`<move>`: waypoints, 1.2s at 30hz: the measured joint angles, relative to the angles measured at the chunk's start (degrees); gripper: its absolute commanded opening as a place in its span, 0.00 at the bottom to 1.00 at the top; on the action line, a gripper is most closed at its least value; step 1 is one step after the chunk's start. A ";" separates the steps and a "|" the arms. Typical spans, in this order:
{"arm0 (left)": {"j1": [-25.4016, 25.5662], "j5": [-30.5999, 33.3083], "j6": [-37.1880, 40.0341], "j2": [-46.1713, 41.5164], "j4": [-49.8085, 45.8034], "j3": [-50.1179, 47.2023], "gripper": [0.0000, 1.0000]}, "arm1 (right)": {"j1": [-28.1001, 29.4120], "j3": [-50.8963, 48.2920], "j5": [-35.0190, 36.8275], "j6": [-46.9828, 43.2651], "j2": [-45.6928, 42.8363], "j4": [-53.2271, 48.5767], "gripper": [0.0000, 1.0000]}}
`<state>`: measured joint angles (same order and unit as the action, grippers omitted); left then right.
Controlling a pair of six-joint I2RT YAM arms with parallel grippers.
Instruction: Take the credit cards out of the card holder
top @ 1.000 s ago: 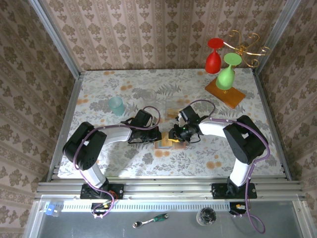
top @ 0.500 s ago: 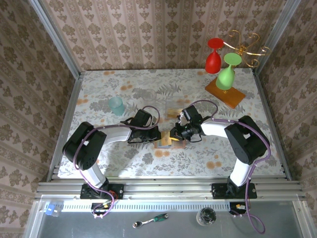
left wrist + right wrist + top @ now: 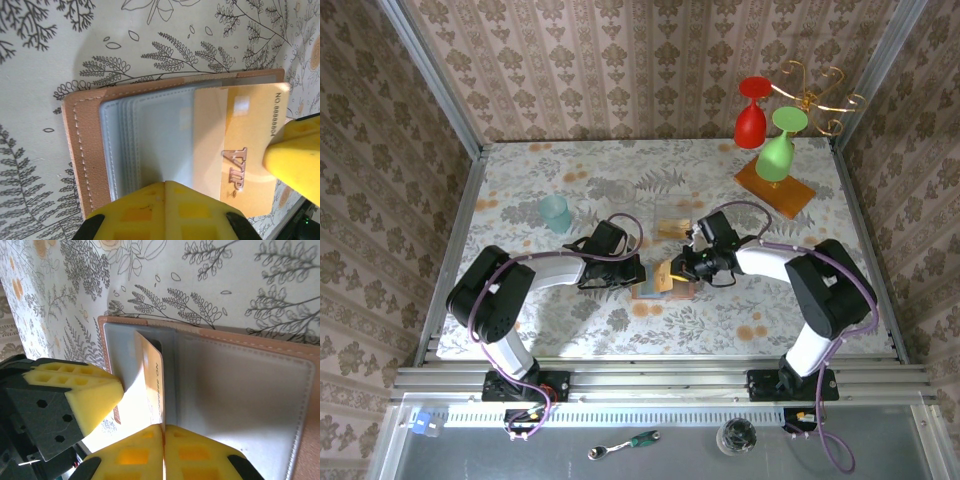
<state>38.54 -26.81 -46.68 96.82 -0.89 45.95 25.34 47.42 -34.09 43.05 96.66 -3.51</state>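
As the right gripper (image 3: pixel 680 270) kept closing during the last second, the top view showed its arm drawn slightly back toward its own side. The orange card (image 3: pixel 666 276) was pinched in it and tipped up off the card holder (image 3: pixel 646 291), which lay open mid-table (image 3: pixel 570 200). The left gripper (image 3: pixel 628 272), its fingers shut together, had not moved and was bearing down on the holder's other end.

From the left wrist, the holder (image 3: pixel 90 150) lay flat with its grey-blue pockets up. The card (image 3: pixel 240 145) was slid well out past the pocket edge, with only its inner part still tucked in.

From the right wrist, the card (image 3: pixel 152 375) stood on edge, clamped between that gripper's yellow pads (image 3: pixel 135 455) and bowed slightly. Its far end was still in the pocket of the holder (image 3: pixel 240 385).

The extraction looked under way but unfinished. A continued pull along the pocket line, with the holder pinned, seemed to be what was needed.
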 measured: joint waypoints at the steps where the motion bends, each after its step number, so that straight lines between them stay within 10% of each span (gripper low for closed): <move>1: 0.00 0.00 0.00 0.00 0.00 0.00 0.00 | -0.17 0.00 0.26 -0.31 -0.46 -0.44 0.09; 36: -0.07 -0.46 0.00 0.00 1.29 -0.57 0.00 | 4.94 7.23 11.32 -5.79 -1.84 -15.28 0.11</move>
<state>38.48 -27.27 -46.68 96.82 0.40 45.39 30.28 54.65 -22.76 37.26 94.83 -18.79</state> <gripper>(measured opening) 0.064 0.112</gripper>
